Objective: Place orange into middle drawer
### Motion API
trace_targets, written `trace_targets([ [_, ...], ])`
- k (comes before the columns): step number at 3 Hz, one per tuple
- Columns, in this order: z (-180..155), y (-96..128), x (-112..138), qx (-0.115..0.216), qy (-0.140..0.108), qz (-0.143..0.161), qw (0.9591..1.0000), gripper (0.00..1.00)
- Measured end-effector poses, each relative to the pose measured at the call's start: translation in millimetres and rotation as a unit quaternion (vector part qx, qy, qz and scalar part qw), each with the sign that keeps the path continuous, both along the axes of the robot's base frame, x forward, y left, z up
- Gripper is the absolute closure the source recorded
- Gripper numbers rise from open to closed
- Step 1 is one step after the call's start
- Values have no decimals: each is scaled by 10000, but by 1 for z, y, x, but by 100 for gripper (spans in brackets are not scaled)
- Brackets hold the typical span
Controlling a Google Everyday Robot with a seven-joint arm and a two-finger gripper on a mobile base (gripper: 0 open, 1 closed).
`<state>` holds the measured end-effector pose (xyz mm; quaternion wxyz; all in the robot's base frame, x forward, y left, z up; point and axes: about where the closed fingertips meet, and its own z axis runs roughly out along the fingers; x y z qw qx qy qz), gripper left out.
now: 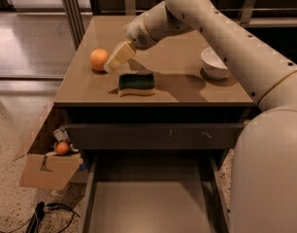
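Step in hand: reach for the orange (98,59); no grasp is seen yet. The orange sits on the cabinet top (187,89), near its left edge and well back from the front edge. The gripper (111,63) is angled down and to the left, its tip just beside the orange's right side; contact cannot be confirmed. The gripper is spread open.

Next move, as judged: the gripper is to be brought around the orange and closed on it without the fruit being nudged toward the left edge, where it could roll off.

Room: a green-and-yellow sponge (137,83) lies just in front of the gripper, near the front edge; a white bowl (215,62) stands well apart to the right. The middle drawer (148,203) is pulled out below, its floor bare. The carry is judged to need a lift over the sponge and past the front edge before lowering.
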<state>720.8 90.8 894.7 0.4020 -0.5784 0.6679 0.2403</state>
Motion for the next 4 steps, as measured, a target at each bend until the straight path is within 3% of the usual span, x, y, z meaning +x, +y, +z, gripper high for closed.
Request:
trace_targets([
  [2, -22, 30, 27, 225, 133, -141, 9996, 0],
  [4, -41, 46, 33, 371, 340, -238, 9984, 0],
])
